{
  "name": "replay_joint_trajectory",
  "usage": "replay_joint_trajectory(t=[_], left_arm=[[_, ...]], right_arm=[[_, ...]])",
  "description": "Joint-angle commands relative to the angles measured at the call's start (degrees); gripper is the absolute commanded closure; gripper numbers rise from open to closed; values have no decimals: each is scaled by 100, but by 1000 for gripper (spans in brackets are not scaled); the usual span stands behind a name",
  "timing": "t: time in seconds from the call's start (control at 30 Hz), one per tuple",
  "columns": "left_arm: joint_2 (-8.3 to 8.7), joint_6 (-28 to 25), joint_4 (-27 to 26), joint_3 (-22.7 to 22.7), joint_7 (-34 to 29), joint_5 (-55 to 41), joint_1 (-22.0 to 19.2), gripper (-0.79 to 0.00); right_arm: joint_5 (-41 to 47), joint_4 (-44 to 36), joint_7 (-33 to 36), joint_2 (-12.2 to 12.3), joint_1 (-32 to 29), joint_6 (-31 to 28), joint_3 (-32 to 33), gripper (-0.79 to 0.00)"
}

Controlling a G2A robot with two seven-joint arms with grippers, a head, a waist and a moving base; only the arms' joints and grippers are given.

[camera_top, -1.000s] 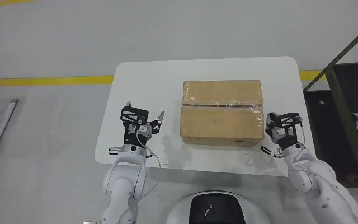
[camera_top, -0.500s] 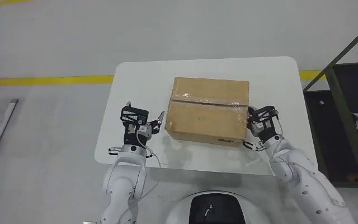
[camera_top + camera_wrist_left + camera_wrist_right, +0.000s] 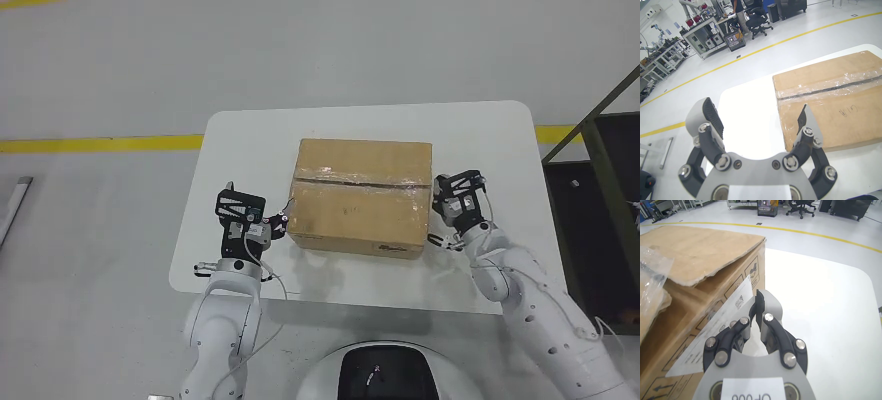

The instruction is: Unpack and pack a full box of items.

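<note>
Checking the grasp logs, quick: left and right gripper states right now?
Left gripper: open, empty, one finger by the end of the box.
Right gripper: shut, holding nothing, at the box's labelled side.

There is one cardboard box [image 3: 362, 195] on one white bench [image 3: 480, 140]. It lies between two hands, the left hand [image 3: 755, 102] at one end and the right hand [image 3: 757, 298] at the other. One strip of clear tape [image 3: 829, 89] crosses the box top. One white label [image 3: 738, 298] is on the side nearest the right hand.
</note>
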Motion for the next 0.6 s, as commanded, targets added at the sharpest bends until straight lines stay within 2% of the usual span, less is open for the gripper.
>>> replay_joint_trajectory(t=[0.0, 0.17, 0.3, 0.47, 0.57], left_arm=[[1, 7, 2, -1, 31, -8, 13, -785], [7, -256, -35, 128, 202, -199, -80, -785], [3, -628, 28, 418, 323, -321, -332, -785], [-17, -1119, 177, 885, 384, -452, -752, -785], [-18, -1150, 184, 918, 403, -451, -782, -785]], right_arm=[[-35, 111, -15, -12, 138, -174, -68, 0], [-139, 252, -149, -39, 318, -448, -197, 0], [-80, 215, -227, -39, 218, -398, -107, 0], [-166, -296, -225, 37, -266, -272, 298, 0], [-271, -741, -177, 97, -666, -274, 593, 0]])
